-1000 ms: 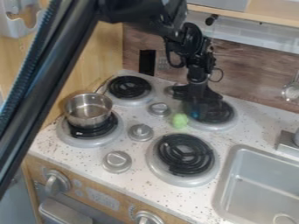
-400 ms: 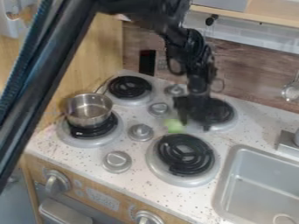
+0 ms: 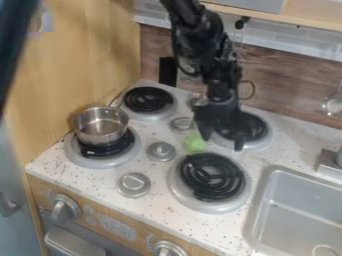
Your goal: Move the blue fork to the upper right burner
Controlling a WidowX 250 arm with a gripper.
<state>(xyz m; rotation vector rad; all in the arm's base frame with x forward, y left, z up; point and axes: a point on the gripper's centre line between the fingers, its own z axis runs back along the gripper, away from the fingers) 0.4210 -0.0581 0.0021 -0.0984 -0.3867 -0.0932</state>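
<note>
1. Jaws of the black two-finger gripper (image 3: 221, 143) now stand spread over the front of the black-coiled upper right burner (image 3: 255, 128); a second ago they were closer together, with a spot of blue between them.
2. The black robot arm (image 3: 206, 45) has changed its pose, its upper part swinging back, while the gripper stays low at that burner.
3. The small round green object (image 3: 194, 143) has shifted a little leftward and sits just outside one finger, on the white speckled countertop (image 3: 280, 152).
4. Nothing can be made out in the grip, so a release seems likely. Where the blue fork lies cannot be told; it is probably beneath the gripper, on the burner.
5. If so, only a careful lift remains, without dragging the fork.
</note>
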